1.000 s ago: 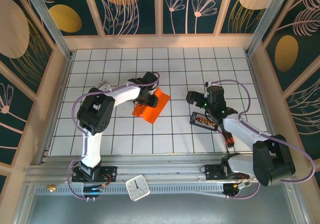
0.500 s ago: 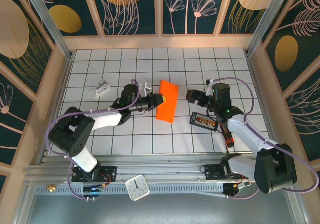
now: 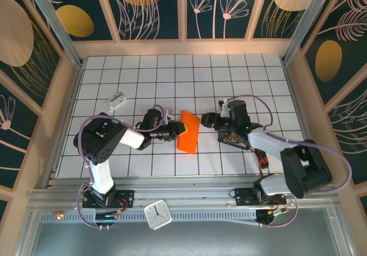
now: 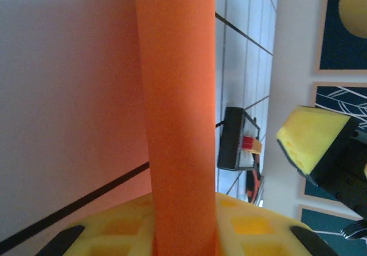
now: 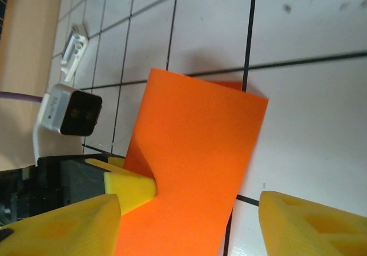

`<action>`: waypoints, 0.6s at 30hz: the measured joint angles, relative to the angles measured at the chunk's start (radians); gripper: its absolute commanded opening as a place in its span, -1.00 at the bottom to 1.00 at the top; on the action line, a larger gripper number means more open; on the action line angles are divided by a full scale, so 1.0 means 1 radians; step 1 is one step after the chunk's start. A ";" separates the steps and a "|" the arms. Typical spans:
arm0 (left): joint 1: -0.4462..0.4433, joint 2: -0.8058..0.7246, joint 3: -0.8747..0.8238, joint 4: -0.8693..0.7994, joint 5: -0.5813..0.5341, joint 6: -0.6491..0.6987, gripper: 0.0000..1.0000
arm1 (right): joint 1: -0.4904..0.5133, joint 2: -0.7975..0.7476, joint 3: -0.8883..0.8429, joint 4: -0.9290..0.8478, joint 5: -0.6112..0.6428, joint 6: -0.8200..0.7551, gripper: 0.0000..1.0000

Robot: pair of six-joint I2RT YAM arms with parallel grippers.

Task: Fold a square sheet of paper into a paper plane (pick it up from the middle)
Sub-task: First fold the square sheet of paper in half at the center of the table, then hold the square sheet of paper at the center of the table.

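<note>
A: From the top camera, where is the orange sheet of paper (image 3: 188, 132)?

B: Near the middle of the table (image 3: 229, 73), a little toward the near edge. It is folded into a narrow oblong.

A: Who has it?

B: The left gripper (image 3: 178, 129) reaches in from the left and is clamped on the sheet's left edge. The right gripper (image 3: 209, 120) sits just beside the sheet's right side. From up here I cannot tell how its jaws stand.

A: Anything else on the table?

B: A small black tray (image 3: 230, 138) lies right of the sheet, partly under the right arm. A silvery block (image 3: 116, 101) lies well apart, toward the left edge. A red-handled tool (image 3: 263, 160) lies beside the right arm, nearer the near edge.

A: And the left wrist camera?

B: The sheet rises as 1 orange band up the centre, pinched between the 2 yellow pads (image 4: 246, 224) at the bottom. The black tray (image 4: 234, 147) shows to its right, and 1 yellow fingertip (image 4: 312, 138) of the other arm is beyond it.

A: The right wrist camera?

B: The right gripper's 2 yellow fingers (image 5: 63, 230) stand wide apart with part of the sheet between them, so the jaws are open. I cannot tell whether either finger touches the paper. The left gripper's yellow pad (image 5: 135, 187) presses on the sheet's left edge. The silvery block (image 5: 74, 47) lies at the upper left.
</note>
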 measured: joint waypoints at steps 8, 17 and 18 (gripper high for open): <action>0.000 0.007 -0.008 -0.027 -0.021 0.053 -0.37 | 0.068 0.227 0.037 0.151 -0.036 0.074 -0.20; -0.010 -0.018 0.000 -0.059 -0.024 0.112 0.00 | 0.068 0.361 0.088 0.213 -0.049 0.077 -0.37; -0.012 -0.025 0.005 -0.074 -0.027 0.122 0.07 | 0.068 0.364 0.088 0.220 -0.051 0.077 -0.37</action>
